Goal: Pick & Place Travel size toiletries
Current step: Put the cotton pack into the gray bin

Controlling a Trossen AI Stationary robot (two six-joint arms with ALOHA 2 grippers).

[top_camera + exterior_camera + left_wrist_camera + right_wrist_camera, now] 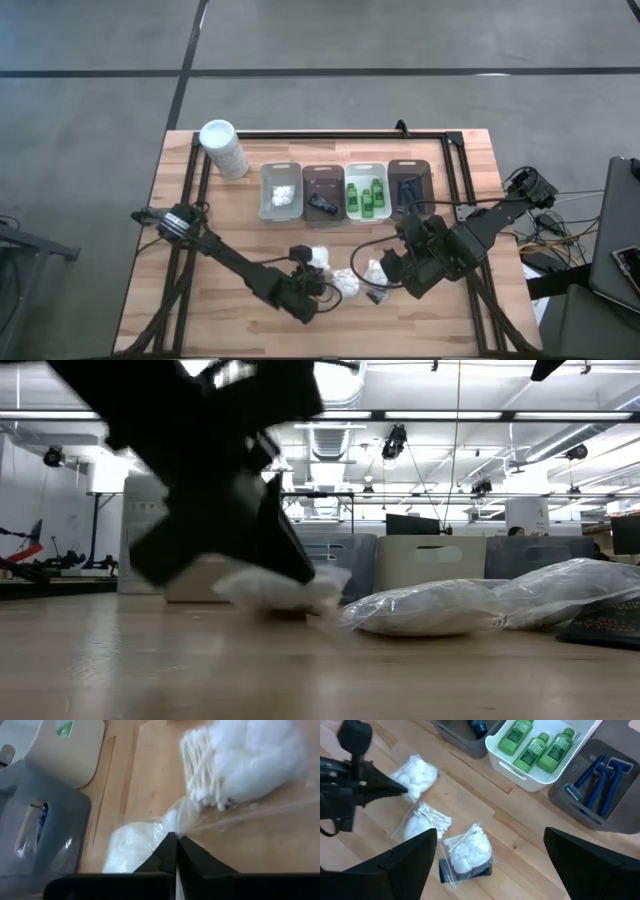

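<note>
Three clear packets of white puffs and cotton swabs lie on the near middle of the table: one (417, 772), one (422, 822) and one (467, 850), the last resting on a small flat dark piece (465, 870). My left gripper (312, 280) is shut on the first packet (130, 852). My right gripper (490, 845) hangs open above the third packet (378, 270), touching nothing. Green bottles (537, 747) stand in a white tray. My left gripper pinches the clear film (172, 831) at the edge of the puff packet between its two shut fingertips, coming in at a downward slant from the table's near left. The packet (285, 592) hangs below the fingers, low over the wood; whether it touches the table I cannot tell.
Four trays sit in a row at the far middle: white with puffs (280, 190), dark (323, 190), white with green bottles (366, 193), brown with blue razors (410, 185). A tall white container (222, 148) stands at the far left. Cables hang off the right edge.
</note>
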